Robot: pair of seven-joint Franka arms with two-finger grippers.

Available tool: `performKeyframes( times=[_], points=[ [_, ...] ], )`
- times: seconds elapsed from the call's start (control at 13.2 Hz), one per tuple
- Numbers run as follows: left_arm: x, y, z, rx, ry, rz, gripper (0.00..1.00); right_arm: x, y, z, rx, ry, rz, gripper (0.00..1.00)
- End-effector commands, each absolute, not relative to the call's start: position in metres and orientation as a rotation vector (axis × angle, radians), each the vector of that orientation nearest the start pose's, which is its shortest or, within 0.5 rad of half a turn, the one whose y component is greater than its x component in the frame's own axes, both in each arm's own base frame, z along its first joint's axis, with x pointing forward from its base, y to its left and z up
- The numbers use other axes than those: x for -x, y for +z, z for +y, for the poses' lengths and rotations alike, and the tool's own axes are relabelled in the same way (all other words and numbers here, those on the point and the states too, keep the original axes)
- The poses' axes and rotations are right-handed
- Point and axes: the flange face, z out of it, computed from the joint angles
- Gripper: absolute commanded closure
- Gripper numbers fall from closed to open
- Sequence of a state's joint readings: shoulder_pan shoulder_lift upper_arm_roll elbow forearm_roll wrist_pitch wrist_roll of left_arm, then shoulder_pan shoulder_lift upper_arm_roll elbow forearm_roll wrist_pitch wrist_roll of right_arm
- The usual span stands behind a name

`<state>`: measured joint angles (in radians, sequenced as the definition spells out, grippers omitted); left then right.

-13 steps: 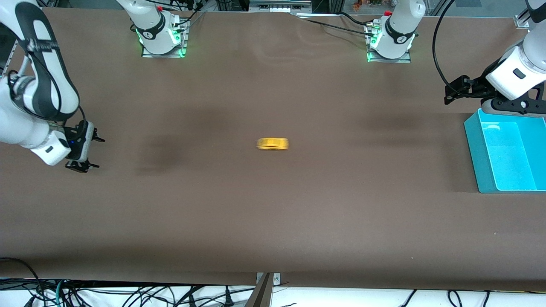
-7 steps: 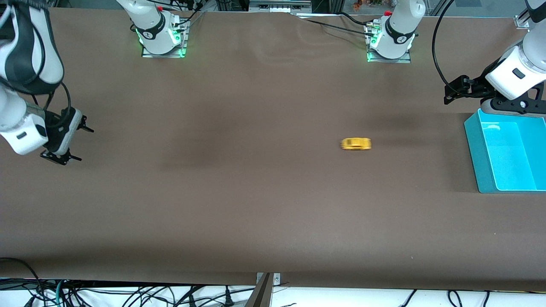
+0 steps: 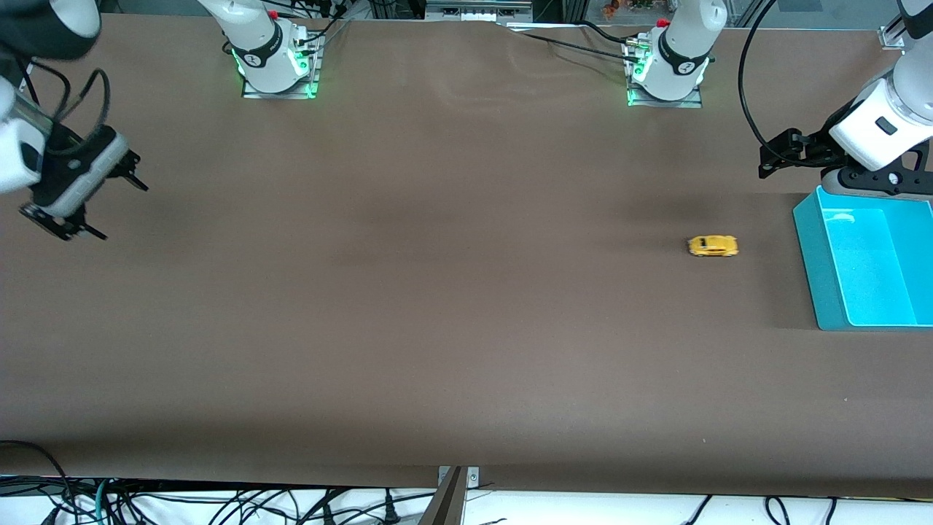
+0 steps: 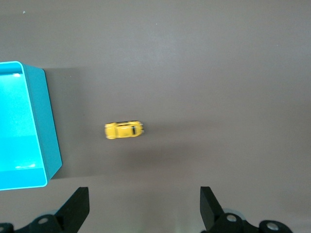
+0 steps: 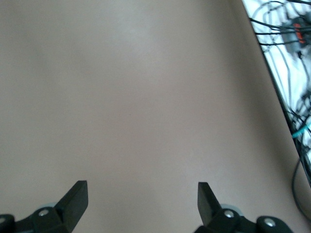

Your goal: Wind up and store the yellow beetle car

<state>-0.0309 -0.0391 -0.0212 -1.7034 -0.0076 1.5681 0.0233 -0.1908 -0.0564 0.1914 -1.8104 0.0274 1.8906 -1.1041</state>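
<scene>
— Front view: where's the yellow beetle car (image 3: pixel 713 246)?

— On its wheels on the brown table (image 3: pixel 466 350), toward the left arm's end. It's near the teal bin (image 3: pixel 809 255) but apart from it, with a strip of bare table between them. Nothing is touching it.

— And in the left wrist view?

— The same: the car (image 4: pixel 124 130) sits beside the bin's wall (image 4: pixel 48 131), outside it. Its outline is a little smeared, and it's rolling toward the bin.

— The grippers?

— The left gripper (image 3: pixel 764 162) hangs over the table by the bin's farther rim, fingers spread wide with nothing between them. Its own camera shows that wide gap (image 4: pixel 144 206). The right gripper (image 3: pixel 122 211) is at the right arm's end of the table, well apart from the car. It's also spread and empty (image 5: pixel 141 199), and I'd say that arm is moving.

— So which step is this?

— I judge it as the step before the grasp. The car is loose and not yet in the bin.

— What does the next move need?

— The left gripper should come down over the car and close across its narrow body. The toy is tiny, so the aim has to be square. It's rolling, so wait until it stops.

— The count?

— One car, one bin, two arms, two grippers.
</scene>
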Motion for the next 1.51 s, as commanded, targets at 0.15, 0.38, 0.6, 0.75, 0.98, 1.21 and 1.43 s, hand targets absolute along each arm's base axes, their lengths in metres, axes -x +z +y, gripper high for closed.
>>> performKeyframes(
  times=[0.15,0.38,0.6,0.75,0.98,1.21,1.43],
  points=[
    [-0.542,0.579,-0.016,3.114,0.193,0.357,0.0,-0.525,0.61,0.022,2.975,-0.126,-1.108,0.0],
    [-0.545,0.563,0.015,3.1,0.283,0.594,0.0,-0.514,0.627,0.037,3.085,-0.053,-0.675,0.0],
    [-0.54,0.538,0.042,3.086,0.382,0.777,0.0,-0.503,0.637,0.04,3.125,-0.043,-0.372,0.0],
    [-0.534,0.518,0.052,3.075,0.437,0.893,0.0,-0.497,0.645,0.047,3.131,-0.07,-0.292,0.0],
    [-0.53,0.492,0.056,3.012,0.47,1.153,0.0,-0.502,0.635,0.043,3.129,-0.054,-0.262,0.0],
    [-0.523,0.438,0.074,2.901,0.464,1.46,0.0,-0.507,0.612,0.034,3.123,0.003,-0.2,0.0],
    [-0.512,0.38,0.104,2.727,0.309,1.751,0.0,-0.507,0.604,0.025,3.097,0.029,-0.1,0.0]
  ],
)
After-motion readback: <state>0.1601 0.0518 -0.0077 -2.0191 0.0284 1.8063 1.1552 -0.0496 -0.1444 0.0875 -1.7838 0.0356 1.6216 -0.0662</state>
